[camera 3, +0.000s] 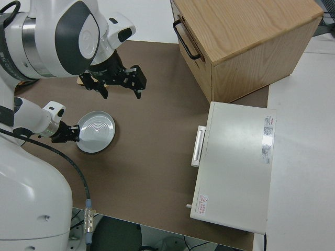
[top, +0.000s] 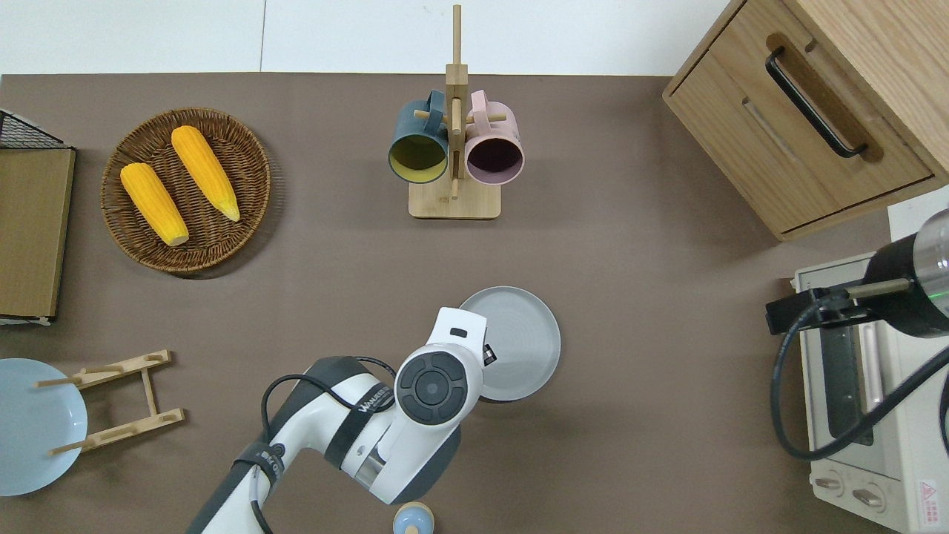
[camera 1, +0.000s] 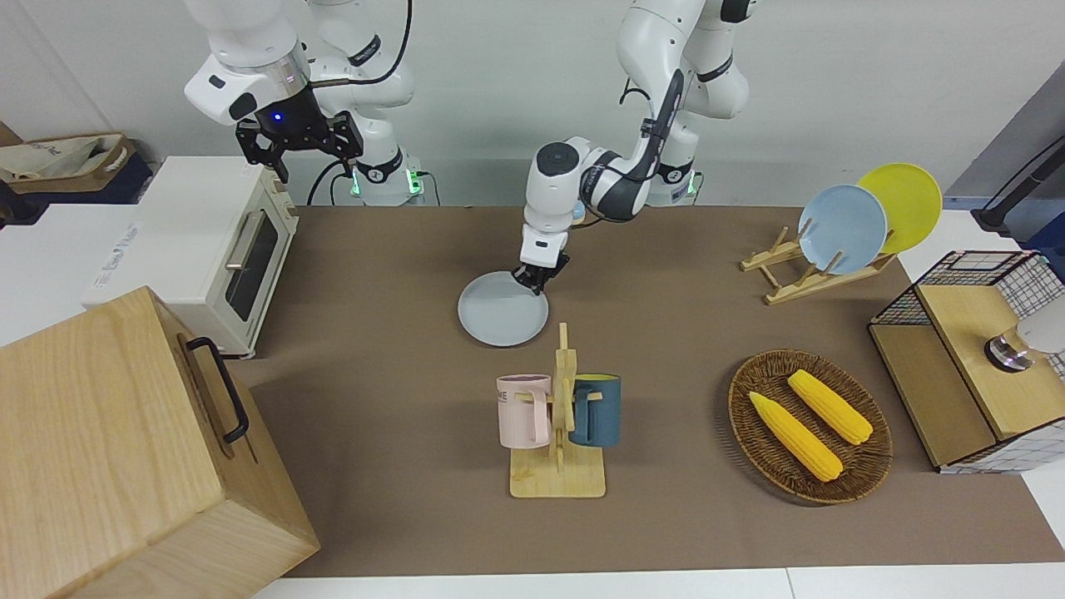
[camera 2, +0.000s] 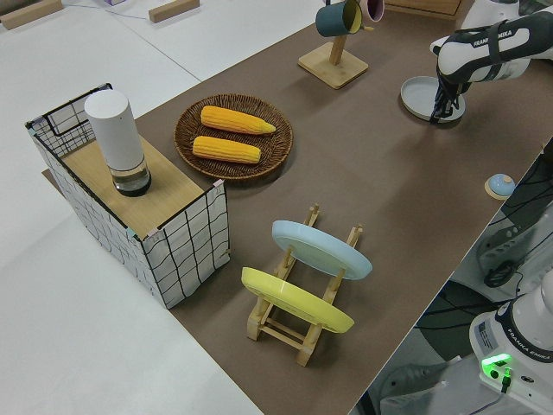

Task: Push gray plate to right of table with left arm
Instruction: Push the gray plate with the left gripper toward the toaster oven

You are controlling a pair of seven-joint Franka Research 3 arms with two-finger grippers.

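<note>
Fingers [camera 1: 536,281] of the left gripper [camera 1: 532,284] are set down on the rim of the gray plate [camera 1: 502,310], at the edge nearer the robots. Whether they stand parted or closed cannot be told, and no grasp on the plate is evident.

The gray plate lies flat on the bench [top: 652,415], just below centre in the overhead frame and just above centre in the front frame. The left arm [top: 348,426] reaches to it from the lower middle of the overhead frame. The right gripper [camera 1: 298,137] is parked, its fingers standing apart and empty.

Risks, as judged:
- Contact sits at one edge only, so the plate may pivot and slip away from the fingers.
- Downward pressure on the low rim could tip the opposite edge up.
- Drift toward the top of the overhead frame would bring it against the mug rack [top: 454,148], which holds two mugs.

Room, as judged: bare brown surface lies open from the plate toward the right of the overhead frame. That run ends at the white toaster oven [top: 860,400] at the frame's right edge, with the wooden cabinet [top: 808,104] in the upper right corner. A small blue knob-like object [top: 414,519] sits at the bottom edge, well apart from the path.
</note>
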